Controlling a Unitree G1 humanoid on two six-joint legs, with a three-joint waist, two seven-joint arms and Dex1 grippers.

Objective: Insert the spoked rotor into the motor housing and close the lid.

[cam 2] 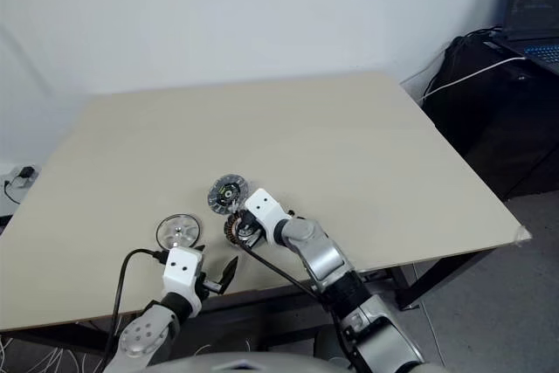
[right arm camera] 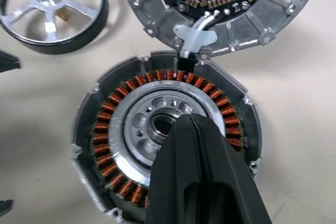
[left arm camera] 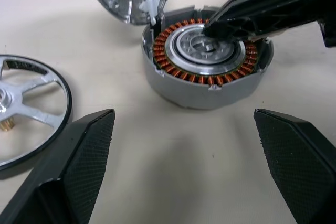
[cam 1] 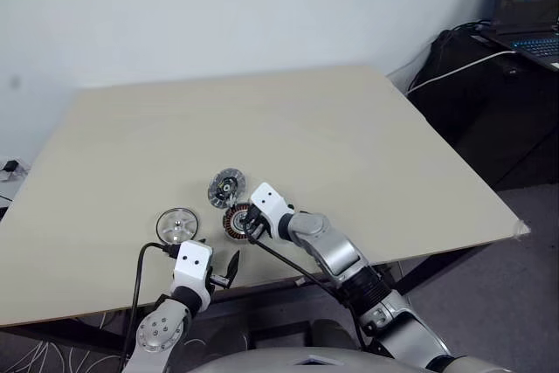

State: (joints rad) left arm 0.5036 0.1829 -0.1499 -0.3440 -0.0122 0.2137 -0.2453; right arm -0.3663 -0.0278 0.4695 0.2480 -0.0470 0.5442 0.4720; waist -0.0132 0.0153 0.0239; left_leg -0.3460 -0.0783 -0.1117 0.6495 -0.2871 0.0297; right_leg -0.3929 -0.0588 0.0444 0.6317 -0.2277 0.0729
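**Copper-wound housing under the R claw; three round parts on the table**

Black fingers of the right gripper (right arm camera: 191, 121) are clenched together, nothing between them, tips over the silvery centre of the motor housing (right arm camera: 165, 150), at or just above its centre hole; contact can't be told. In the left wrist view the same gripper comes in across the top of the housing (left arm camera: 207, 59), tips over the inner ring.

Left gripper (left arm camera: 184, 145) is released, fingers spread wide, grasping nothing. It sits at the near table edge (cam 1: 218, 266), pointing at the housing w/ bare table between its tips and the part.

Count, by kind:
- 1 motor housing: thick round body, grey wall, one ring of copper windings, silvery centre w/ small holes. Sits flat near the front edge of the table (cam 1: 349, 146).
- 1 spoked rotor (right arm camera: 50, 9): silver spokes, dark rim, brass-looking hub. Lies flat to the robot's left of the housing, near but apart; in the head view it is just ahead of the left gripper (cam 1: 177, 224).
- 1 lid (right arm camera: 220, 3): silver round part, lying w/ its inner side up, dark centre w/ copper-coloured bits showing. Sits just beyond the housing, its edge touching or nearly touching the housing rim at a small silver tab.

Grippers: 2. Beyond the table's right side, 1 laptop (cam 1: 531, 6) on a dark stand.
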